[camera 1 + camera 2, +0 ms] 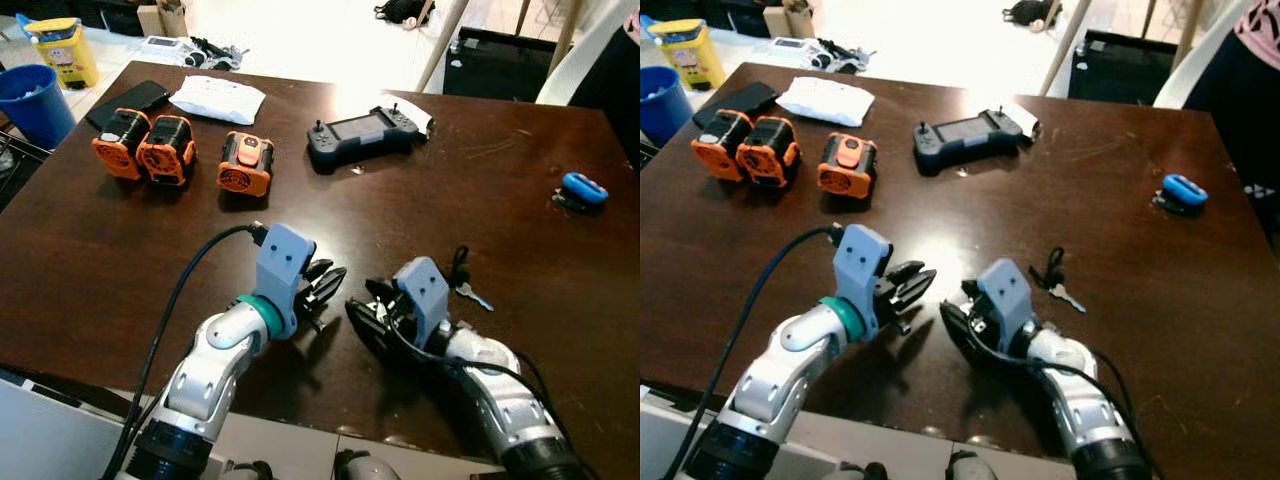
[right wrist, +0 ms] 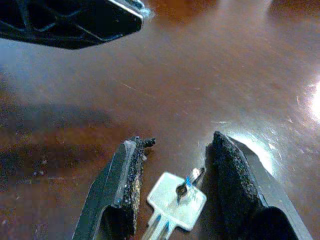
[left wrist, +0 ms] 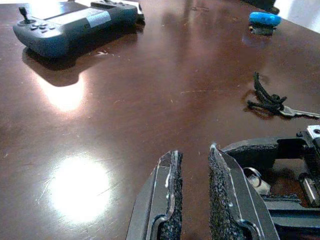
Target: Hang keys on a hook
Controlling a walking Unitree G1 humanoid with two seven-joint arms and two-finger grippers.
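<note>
Dark brown wooden table (image 1: 120, 250), both arms low over its near edge. Left gripper (image 1: 325, 285) sits just above the wood, its padded fingers (image 3: 170, 200) parted by a narrow gap with nothing between them. Right gripper (image 1: 370, 315) is close beside it, tips pointing toward the left one; in the right wrist view its two fingers (image 2: 127, 185) stand spread, and a small silver key (image 2: 175, 202) with a split ring through its head lies in the gap between them, touching neither pad clearly, so a grip on it cannot be confirmed. A second silver key on a black cord loop (image 1: 465, 285) rests flat on the table just beyond the right wrist. Farther back: a dark handheld controller with joysticks (image 1: 362, 130), three orange-and-black battery packs (image 1: 170, 150) in a loose row, a white bag (image 1: 218, 98), a black phone (image 1: 128, 100). A small blue object (image 1: 583, 188) sits well apart near the right edge. Off the table, left: blue bin (image 1: 35, 100), yellow container (image 1: 62, 50).
</note>
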